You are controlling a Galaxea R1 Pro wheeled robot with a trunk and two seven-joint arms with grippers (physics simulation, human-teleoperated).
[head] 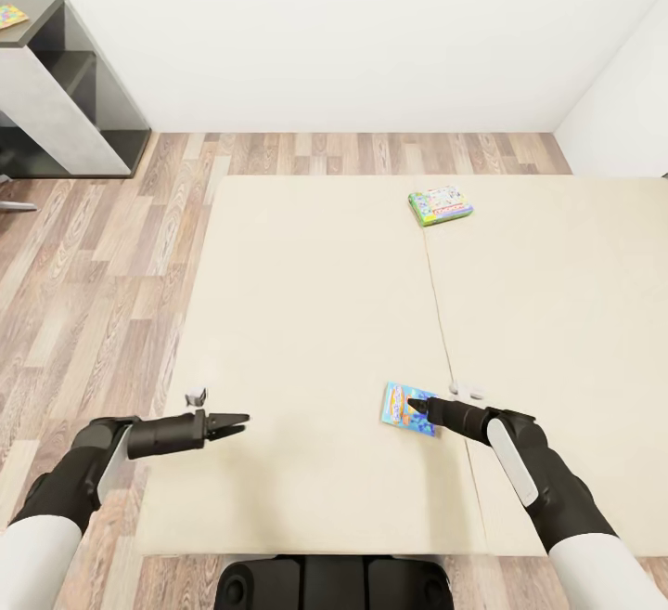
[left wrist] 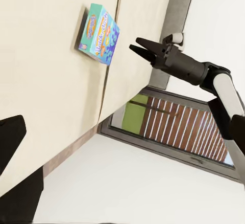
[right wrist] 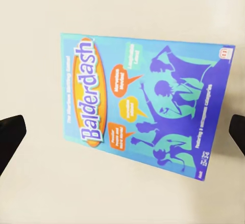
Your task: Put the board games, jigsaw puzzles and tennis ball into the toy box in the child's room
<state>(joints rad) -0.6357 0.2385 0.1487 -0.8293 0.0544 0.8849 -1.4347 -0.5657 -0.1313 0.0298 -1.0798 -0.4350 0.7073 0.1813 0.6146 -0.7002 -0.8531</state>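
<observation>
Blue board game (head: pixel 406 406) lies flat on the bed (head: pixel 315 313), near the robot's edge, right beside the mattress seam. Right gripper (head: pixel 422 403) hangs directly over it, tips at the box's right-hand side in the head view. Right wrist view looks straight down on the box (right wrist: pixel 148 106); one dark fingertip (right wrist: pixel 10 139) shows at each picture edge with the box between them, so the jaws are spread wide and not touching it. Box long axis runs roughly across the gap between the fingers, so I'd judge a wrist turn may be needed to close across the short side.

Left gripper (head: pixel 232 424) hovers over the bed's left part, well apart from the box, jaws look open, holding nothing. Right arm is clearly the nearer one.

Second board game (head: pixel 440 205), green and white, sits far up the bed near the seam, out of reach for now.

Toy box not visible from here. One jigsaw puzzle (head: pixel 11 16) lies on the dark side unit (head: pixel 83 81) at upper left.
</observation>
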